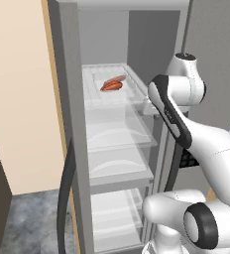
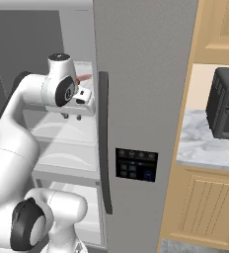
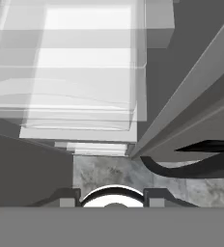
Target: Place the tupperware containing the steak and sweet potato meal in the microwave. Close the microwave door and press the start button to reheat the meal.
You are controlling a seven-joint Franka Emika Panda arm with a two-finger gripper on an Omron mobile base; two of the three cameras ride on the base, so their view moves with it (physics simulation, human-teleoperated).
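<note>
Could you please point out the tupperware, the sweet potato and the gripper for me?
tupperware (image 1: 129, 92): left base view, bare tray floor.
sweet potato (image 1: 111, 86): left base view, middle of the orange lump.
gripper (image 2: 72, 116): right base view, between the fingertips.

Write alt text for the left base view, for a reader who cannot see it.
An open fridge holds a clear tupperware on its top shelf, with a steak and a sweet potato inside. The white robot arm rises from the lower right and bends toward the right edge of that shelf. Below are more clear glass shelves.
</note>
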